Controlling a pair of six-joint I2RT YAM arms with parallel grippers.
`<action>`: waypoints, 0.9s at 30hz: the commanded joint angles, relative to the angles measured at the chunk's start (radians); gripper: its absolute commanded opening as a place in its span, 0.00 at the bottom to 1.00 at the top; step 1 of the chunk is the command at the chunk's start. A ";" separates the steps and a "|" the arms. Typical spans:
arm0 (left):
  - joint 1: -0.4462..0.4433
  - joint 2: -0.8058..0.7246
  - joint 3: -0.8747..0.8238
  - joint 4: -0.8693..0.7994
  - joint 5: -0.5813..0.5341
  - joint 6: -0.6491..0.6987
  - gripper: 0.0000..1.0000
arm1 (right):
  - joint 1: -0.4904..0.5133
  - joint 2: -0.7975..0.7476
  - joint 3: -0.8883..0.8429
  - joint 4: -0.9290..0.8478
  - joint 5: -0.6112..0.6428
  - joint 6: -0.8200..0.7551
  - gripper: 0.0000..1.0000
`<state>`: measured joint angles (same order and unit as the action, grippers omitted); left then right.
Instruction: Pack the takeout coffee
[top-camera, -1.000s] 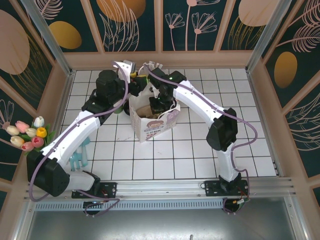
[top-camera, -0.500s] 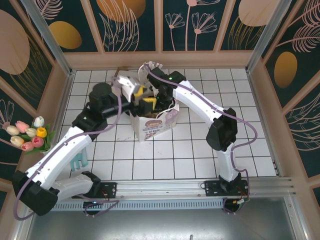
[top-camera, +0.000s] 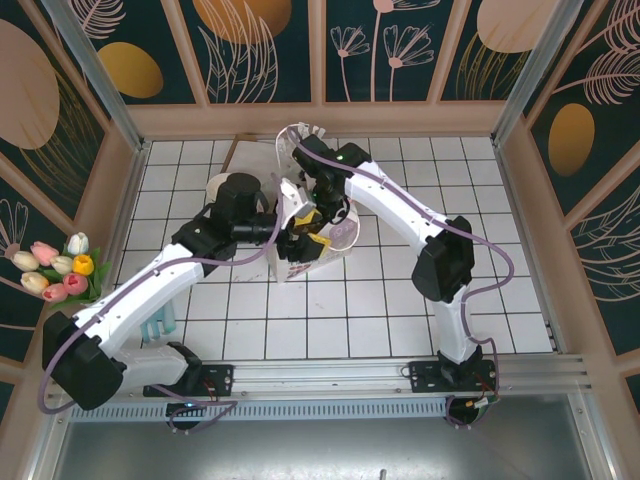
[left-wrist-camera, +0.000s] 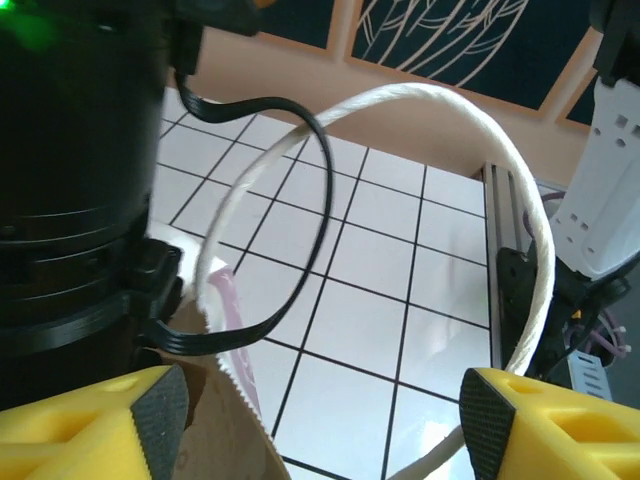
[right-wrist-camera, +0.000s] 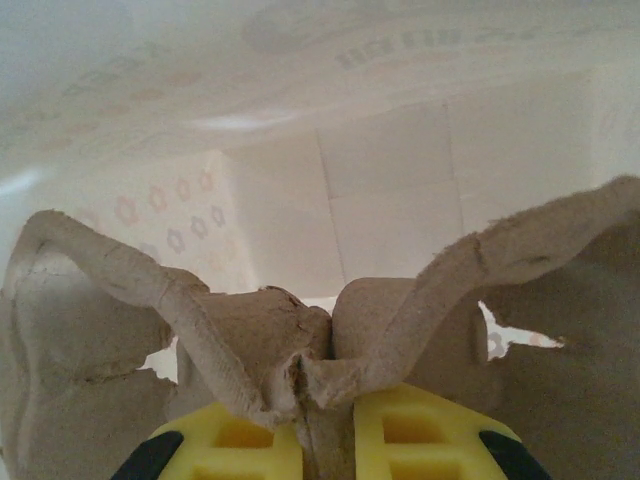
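Observation:
A white paper bag with rope handles stands at mid-table. My right gripper reaches down into it. It is shut on the middle ridge of a brown pulp cup carrier, which is pinched between the yellow fingers with the bag's white inner wall behind. My left gripper is at the bag's front rim. In its own view it stands open, with the bag's serrated edge and a white rope handle between the pads and nothing held. The takeout coffee is partly hidden behind my left wrist.
A bunch of tulips lies at the left wall. A pale-green holder stands under the left arm. The cream takeout cup sits behind the left wrist. Wooden walls close the table on three sides, and a metal rail runs along the near edge.
My left arm swung from behind the bag round to its front rim, and its jaws spread wider. The right gripper stayed in the bag, shut on the carrier.

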<state>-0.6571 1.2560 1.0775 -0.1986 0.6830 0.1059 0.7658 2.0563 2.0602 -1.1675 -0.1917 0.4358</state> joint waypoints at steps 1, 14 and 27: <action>-0.025 0.030 0.025 -0.101 0.047 0.086 0.74 | 0.013 0.014 0.036 0.017 -0.022 0.033 0.08; -0.048 0.200 0.232 -0.327 0.005 0.171 0.72 | 0.021 0.035 0.063 0.016 -0.009 0.073 0.08; -0.125 0.319 0.324 -0.313 0.124 0.240 0.72 | 0.008 0.092 0.223 -0.053 -0.071 0.114 0.05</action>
<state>-0.7498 1.5459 1.3655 -0.5060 0.7189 0.2951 0.7582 2.1239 2.2383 -1.2446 -0.2146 0.5121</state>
